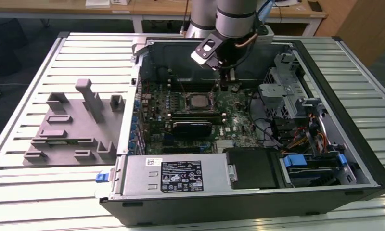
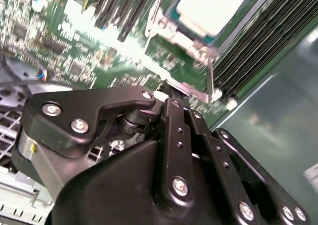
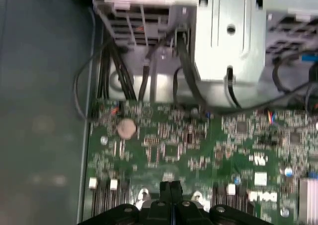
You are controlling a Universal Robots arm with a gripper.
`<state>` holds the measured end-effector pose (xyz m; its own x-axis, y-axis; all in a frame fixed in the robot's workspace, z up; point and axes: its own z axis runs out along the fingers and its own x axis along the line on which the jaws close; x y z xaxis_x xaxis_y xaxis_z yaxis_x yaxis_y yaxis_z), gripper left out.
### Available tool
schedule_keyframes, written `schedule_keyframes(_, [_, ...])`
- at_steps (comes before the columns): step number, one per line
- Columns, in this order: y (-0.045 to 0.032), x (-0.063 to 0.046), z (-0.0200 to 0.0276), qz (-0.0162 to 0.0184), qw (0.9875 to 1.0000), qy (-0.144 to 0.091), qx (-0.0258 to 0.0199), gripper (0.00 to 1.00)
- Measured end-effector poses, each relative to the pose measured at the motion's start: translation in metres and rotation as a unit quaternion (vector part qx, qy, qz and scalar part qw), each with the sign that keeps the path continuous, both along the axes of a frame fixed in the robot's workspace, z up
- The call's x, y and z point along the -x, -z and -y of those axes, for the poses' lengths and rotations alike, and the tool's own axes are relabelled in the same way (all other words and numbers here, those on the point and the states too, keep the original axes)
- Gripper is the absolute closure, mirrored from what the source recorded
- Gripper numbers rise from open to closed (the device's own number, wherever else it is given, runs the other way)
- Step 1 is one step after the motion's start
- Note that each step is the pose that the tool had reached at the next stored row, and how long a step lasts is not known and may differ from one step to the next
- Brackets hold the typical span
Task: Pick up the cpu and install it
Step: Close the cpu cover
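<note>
The cpu (image 1: 198, 100), seated on the motherboard (image 1: 240, 118) at 8 o'clock from the closed, empty end effector (image 1: 226, 85), is judged light, rigid and fragile; grip opposite edges.

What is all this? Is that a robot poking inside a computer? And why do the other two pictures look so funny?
Yes, it is a robot! The grey tube at the top of the exterior view is a robot arm. The black part at its end is the gripper, which works like a hand with two fingers.

That picture comes from a camera standing away from the arm. The two wrist views come from small cameras riding on the arm, so they look past the gripper, close up, at the green board.

On the metal table lies an open computer case. A grey plastic tray sits beside it on the exterior view's left.

The silvery square on the green board is the cpu, the computer's brain. The gripper hangs beside it, shut, and I can't see it holding anything.
</note>
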<state>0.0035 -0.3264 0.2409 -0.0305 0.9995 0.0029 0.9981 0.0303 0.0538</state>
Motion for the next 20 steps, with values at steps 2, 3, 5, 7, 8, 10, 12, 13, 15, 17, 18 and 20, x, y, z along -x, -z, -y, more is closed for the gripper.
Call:
schedule_keyframes(2, [0.0,0.007,0.0,0.0001,1.0,0.0,0.0,0.89])
schedule_keyframes(3, [-0.0001,0.009,0.0,0.0001,1.0,0.0,0.0001,0.89])
schedule_keyframes(5, [-0.0001,0.013,0.0,0.0001,1.0,0.0,0.0,0.89])
schedule_keyframes(7, [-0.0001,0.018,0.0,0.0001,1.0,0.0,0.0,0.89])
schedule_keyframes(8, [0.0,0.021,0.0,0.0001,1.0,0.0,0.0,0.89])
schedule_keyframes(10, [-0.0001,0.027,0.0,0.0001,1.0,0.0,0.0,0.89])
schedule_keyframes(12, [-0.0001,0.033,0.0,0.0001,1.0,0.0,0.0,0.89])
schedule_keyframes(13, [0.0,0.036,0.0,0.0001,1.0,0.0,0.0,0.89])
schedule_keyframes(15, [0.0,0.04,0.0,0.0001,1.0,0.0,-0.0001,0.89])
schedule_keyframes(17, [0.0002,0.044,0.0,0.0001,1.0,0.0,0.0,0.89])
schedule_keyframes(18, [0.0005,0.046,0.0,0.0002,1.0,0.0,-0.0001,0.89])
schedule_keyframes(20, [0.001,0.049,0.0,0.0001,1.0,0.0,0.0,0.89])
